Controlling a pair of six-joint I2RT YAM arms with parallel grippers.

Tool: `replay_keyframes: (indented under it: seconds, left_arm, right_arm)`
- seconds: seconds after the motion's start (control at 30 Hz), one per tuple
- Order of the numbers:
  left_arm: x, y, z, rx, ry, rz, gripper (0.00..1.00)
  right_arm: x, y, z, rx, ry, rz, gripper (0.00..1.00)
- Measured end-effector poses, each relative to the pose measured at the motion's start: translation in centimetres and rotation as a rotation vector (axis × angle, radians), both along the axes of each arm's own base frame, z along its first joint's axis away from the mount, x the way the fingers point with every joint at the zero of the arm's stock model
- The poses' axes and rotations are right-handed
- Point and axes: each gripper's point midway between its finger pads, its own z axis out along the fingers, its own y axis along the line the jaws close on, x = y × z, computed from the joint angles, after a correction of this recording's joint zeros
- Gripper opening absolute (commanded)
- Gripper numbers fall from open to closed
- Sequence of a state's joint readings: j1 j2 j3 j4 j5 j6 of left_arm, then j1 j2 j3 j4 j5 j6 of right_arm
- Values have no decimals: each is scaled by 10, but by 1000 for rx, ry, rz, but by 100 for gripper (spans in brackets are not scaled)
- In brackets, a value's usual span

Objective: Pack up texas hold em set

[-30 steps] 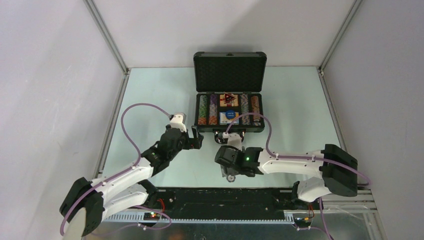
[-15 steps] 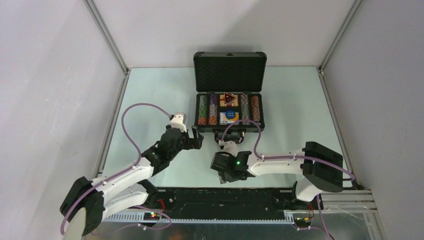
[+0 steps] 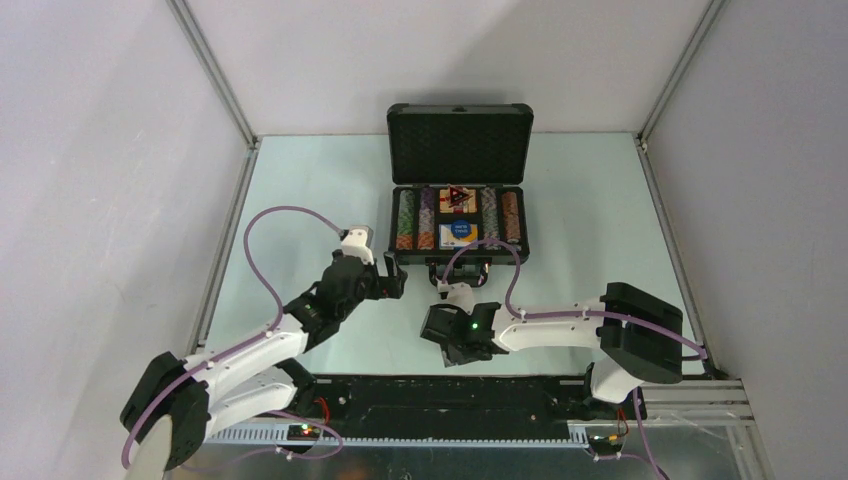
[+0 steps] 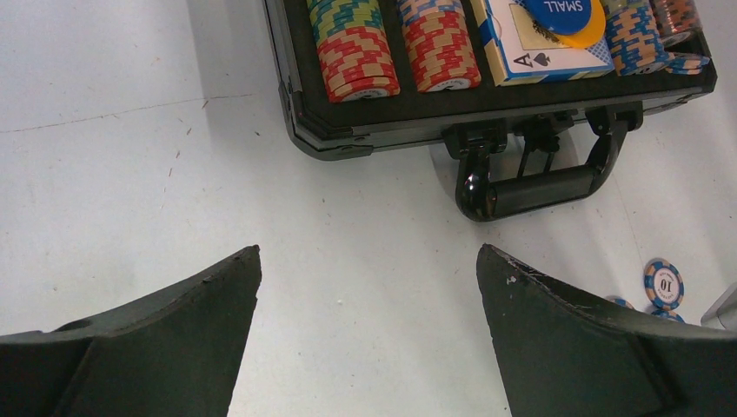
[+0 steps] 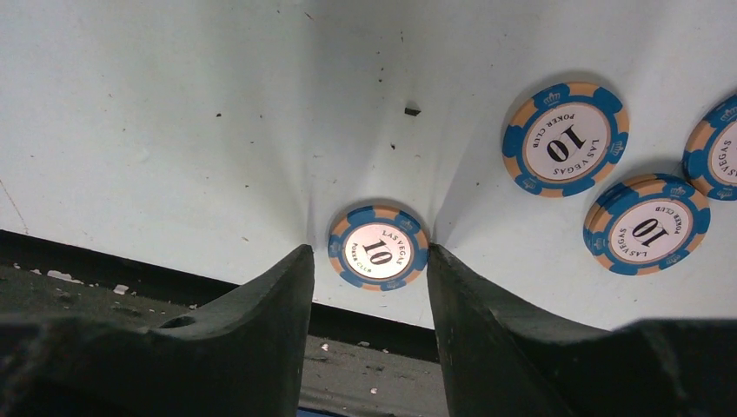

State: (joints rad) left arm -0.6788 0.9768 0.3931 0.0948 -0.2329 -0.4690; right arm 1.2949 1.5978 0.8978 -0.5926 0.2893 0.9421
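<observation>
**Right gripper (image 5: 369,254) astride loose chip (image 5: 379,251); case (image 3: 460,140) open**

The case stands open at upper centre of the top view, with chip rows (image 4: 352,52) and a card box (image 4: 521,48) inside. The left gripper (image 4: 369,261) is spread wide and holds nothing, over bare table below the handle (image 4: 539,187). The right gripper, jaws partly apart, straddles a flat-lying chip at lower centre of its wrist view; whether the fingers press it cannot be told. Three more chips (image 5: 565,139) lie at upper right.

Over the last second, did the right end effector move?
Yes. In the top view, the right end effector has drawn back from the briefcase toward the near edge of the table, and shifted slightly left.
</observation>
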Motion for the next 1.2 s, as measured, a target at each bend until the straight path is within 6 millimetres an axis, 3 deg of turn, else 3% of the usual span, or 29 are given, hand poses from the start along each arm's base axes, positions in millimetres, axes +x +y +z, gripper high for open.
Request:
replay_keyframes:
  seconds: [0.73, 1.03, 1.2]
  left_arm:
    - [1, 0, 1, 0, -1, 0, 98]
    - [1, 0, 1, 1, -1, -1, 98]
    - [1, 0, 1, 5, -3, -3, 98]
  right_arm:
    - [4, -4, 0, -12, -19, -15, 45]
    - [15, -8, 18, 25, -52, -42, 45]
    - [20, -10, 22, 33, -55, -51, 53]
